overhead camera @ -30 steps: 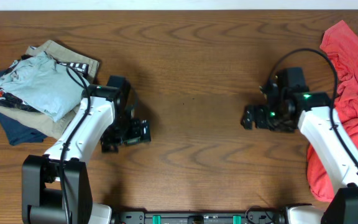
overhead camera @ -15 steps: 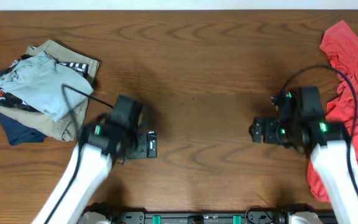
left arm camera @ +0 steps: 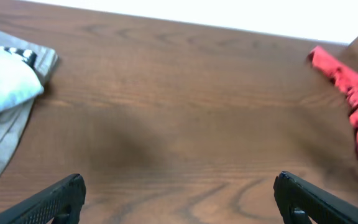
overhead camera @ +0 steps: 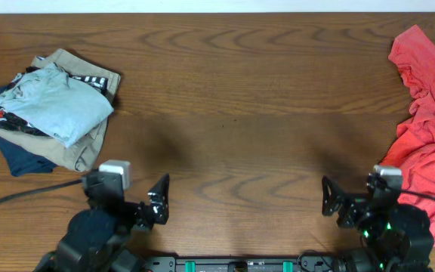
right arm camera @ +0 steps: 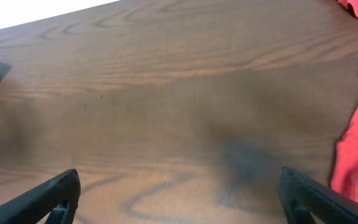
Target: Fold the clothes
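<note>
You are looking at a dark brown wooden table (overhead camera: 232,91) with wavy, looping grain running along its length, its surface matte with two soft, dim shadow patches (overhead camera: 161,147) near the middle. Along its far edge runs a plain white strip of background (overhead camera: 217,5), which both wrist views also catch above the wood.

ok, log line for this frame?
left tool open, empty | right tool open, empty | light-blue T-shirt atop stack, left | coral-red T-shirt crumpled, right | neither tool touching cloth
</note>
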Tool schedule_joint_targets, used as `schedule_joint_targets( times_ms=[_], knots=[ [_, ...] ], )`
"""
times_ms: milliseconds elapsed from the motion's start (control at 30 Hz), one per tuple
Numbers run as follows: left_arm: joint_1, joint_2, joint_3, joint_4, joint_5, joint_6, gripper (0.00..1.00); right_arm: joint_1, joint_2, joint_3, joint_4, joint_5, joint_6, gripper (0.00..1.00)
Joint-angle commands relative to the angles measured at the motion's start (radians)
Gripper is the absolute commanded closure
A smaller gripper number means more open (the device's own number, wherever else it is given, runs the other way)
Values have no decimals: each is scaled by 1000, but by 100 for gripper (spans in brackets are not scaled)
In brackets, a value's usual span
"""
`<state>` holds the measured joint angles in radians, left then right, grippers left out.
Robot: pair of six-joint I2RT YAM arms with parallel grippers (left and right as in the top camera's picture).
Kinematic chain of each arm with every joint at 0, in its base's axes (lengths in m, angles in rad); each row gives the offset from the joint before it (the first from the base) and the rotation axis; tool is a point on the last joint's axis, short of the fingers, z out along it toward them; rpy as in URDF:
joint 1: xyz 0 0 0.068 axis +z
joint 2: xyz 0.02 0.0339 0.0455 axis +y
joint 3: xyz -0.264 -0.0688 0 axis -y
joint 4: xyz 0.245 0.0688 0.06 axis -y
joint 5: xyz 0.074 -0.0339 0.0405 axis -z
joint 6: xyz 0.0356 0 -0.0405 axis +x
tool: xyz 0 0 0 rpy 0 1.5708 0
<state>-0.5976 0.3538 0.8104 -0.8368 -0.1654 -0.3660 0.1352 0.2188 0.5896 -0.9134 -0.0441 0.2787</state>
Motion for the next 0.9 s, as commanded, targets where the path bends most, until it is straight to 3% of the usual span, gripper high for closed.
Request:
schedule_joint_targets(
  times_ms=[0,233,867],
  knots=[
    [-4,-33,-10,1,-27,-6,2,14,-31,-10,-40,18,13,1],
    [-4,-34,-10,1,-27,-6,2,14,-29,-10,-177,19,13,1],
    [-4,-34,-10,1,-27,-6,2,14,-60,-11,-174,18,13,1]
  ],
)
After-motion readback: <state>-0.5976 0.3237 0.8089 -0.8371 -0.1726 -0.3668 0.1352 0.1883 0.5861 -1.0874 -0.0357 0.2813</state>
